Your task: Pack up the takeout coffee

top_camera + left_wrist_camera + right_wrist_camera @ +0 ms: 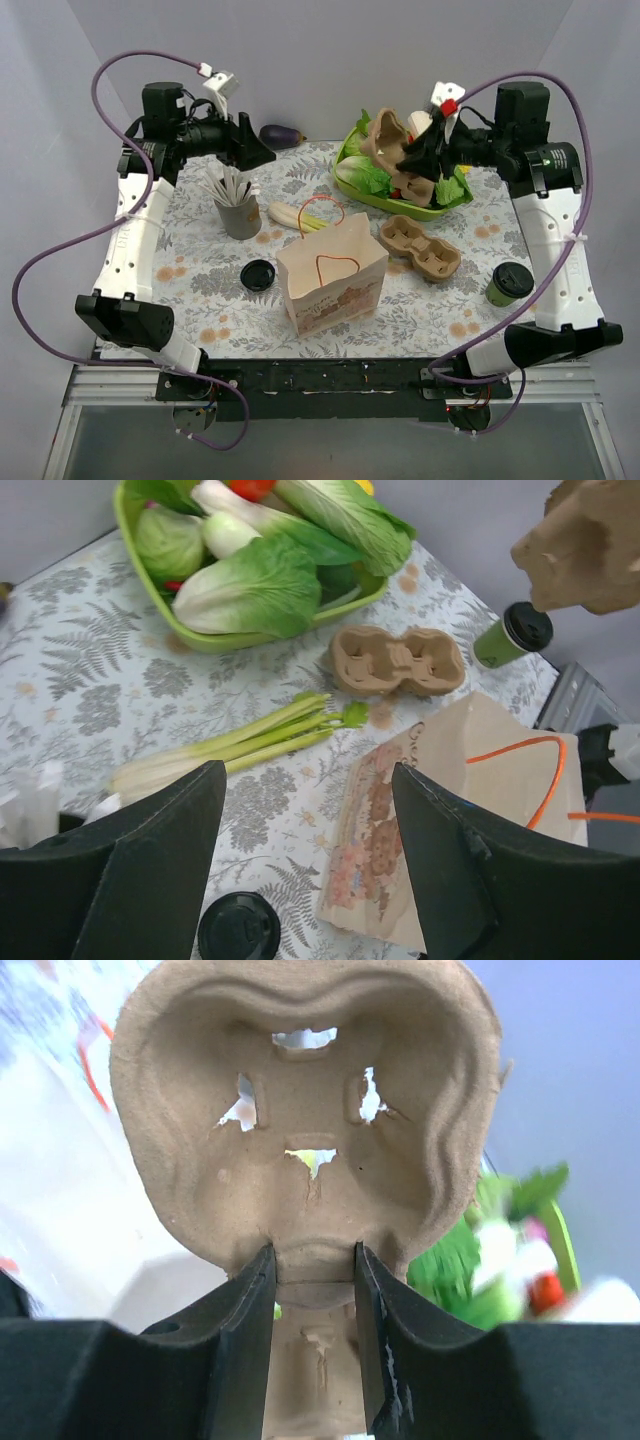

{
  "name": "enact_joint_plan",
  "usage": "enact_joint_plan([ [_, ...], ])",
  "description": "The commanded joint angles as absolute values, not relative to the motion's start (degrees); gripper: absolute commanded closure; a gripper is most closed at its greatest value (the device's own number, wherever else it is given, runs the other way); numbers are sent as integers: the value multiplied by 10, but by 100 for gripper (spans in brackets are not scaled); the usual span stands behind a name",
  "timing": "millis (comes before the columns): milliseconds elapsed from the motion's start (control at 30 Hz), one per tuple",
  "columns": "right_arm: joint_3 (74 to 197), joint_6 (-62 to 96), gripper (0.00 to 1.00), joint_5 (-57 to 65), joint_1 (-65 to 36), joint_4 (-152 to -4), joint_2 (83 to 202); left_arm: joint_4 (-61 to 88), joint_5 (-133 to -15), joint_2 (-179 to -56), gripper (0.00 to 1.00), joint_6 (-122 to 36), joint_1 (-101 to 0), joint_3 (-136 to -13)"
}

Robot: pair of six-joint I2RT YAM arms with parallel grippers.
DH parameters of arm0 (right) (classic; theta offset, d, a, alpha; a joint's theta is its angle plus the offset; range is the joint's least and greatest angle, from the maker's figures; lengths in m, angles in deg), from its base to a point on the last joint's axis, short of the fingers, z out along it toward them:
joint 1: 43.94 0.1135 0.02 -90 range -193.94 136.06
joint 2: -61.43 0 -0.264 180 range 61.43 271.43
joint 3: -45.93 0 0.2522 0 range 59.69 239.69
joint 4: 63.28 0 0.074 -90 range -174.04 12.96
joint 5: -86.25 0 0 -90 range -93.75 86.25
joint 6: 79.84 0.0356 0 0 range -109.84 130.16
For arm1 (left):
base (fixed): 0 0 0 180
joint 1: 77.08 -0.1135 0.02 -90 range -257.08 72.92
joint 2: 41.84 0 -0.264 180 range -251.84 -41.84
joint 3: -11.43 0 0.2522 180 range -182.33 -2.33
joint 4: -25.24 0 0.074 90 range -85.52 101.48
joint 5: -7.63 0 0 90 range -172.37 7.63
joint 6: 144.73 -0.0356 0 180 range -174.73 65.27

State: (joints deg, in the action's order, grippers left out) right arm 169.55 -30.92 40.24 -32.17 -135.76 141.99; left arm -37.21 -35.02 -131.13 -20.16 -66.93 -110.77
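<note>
The takeout coffee point(510, 283) is a small green cup with a black lid on top. It stands at the right of the table and shows in the left wrist view point(512, 635). My right gripper point(408, 158) is shut on a brown pulp cup carrier point(310, 1110) and holds it upright in the air above the vegetable tray, far from the coffee. My left gripper point(262, 152) is open and empty point(308, 775), raised at the back left. The paper bag point(330, 275) with orange handles stands open in the middle.
A second cup carrier point(420, 247) lies right of the bag. A loose black lid point(258, 274) lies left of it. A grey cup of stirrers point(238, 205), a leek point(300, 215), an eggplant point(282, 135) and a green vegetable tray point(452, 203) stand behind.
</note>
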Motion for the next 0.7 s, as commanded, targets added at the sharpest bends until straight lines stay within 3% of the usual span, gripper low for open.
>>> enact_joint_plan([
  [0, 1721, -45, 89, 605, -310, -1120, 1454, -326, -357, -1279, 33, -151, -728, -1078],
  [267, 1727, 31, 94, 767, -215, -1034, 1507, -323, -409, -1247, 32, -165, -739, -1051],
  [467, 1544, 311, 92, 849, -202, -621, 1453, -341, -434, -1233, 32, -184, -739, -1037],
  [667, 1479, 354, 97, 858, -190, -539, 1440, -351, -448, -1216, 31, -190, -739, -1030],
])
